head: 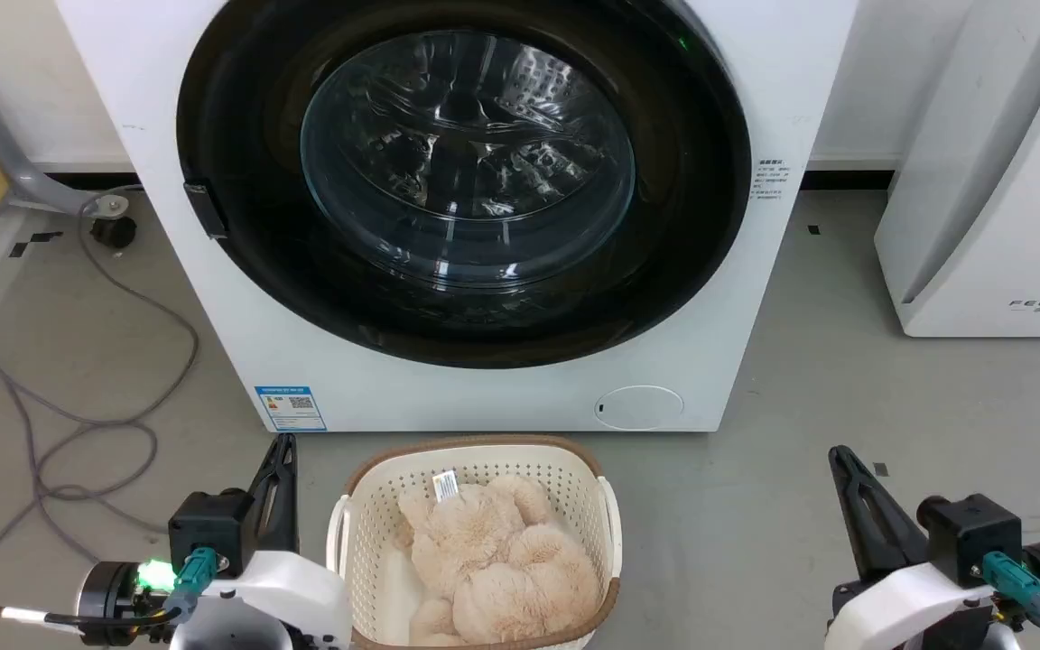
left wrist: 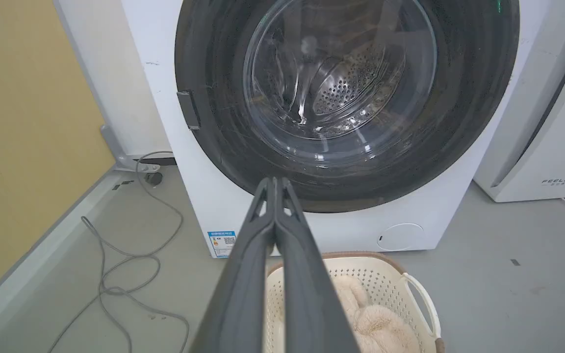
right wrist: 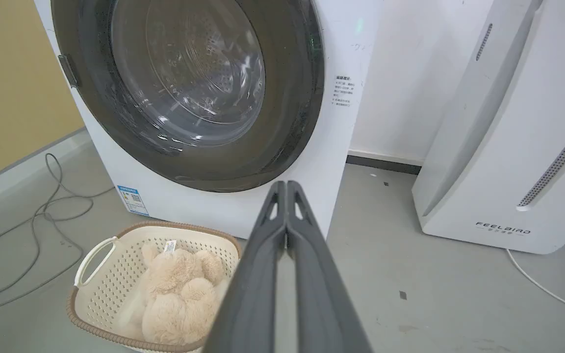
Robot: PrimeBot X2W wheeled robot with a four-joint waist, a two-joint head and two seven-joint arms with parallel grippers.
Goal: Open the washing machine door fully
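Both the left gripper [head: 283, 444] and the right gripper [head: 836, 453] hang low over the grey floor [head: 845, 361]. Each has its two dark fingers pressed together on nothing, tips aimed at the washing machine [head: 448, 397]. That white machine stands at the floor's back edge, against the wall. The washing machine door [head: 240, 298] sits flush against its front, not swung out at all. A small dark tab [head: 204, 209] sits on the door's left rim, and the perforated drum shows through the bulging glass. Both grippers are well apart from the door.

Between them, just in front of the machine, a cream basket [head: 475, 449] rests on the floor with a beige plush toy [head: 493, 560] in it. A blue sticker [head: 290, 408] and a round cap [head: 638, 406] mark the machine's lower front. A white appliance [head: 980, 181] stands off to the machine's right, and a grey cable [head: 78, 417] loops toward the floor's left edge.
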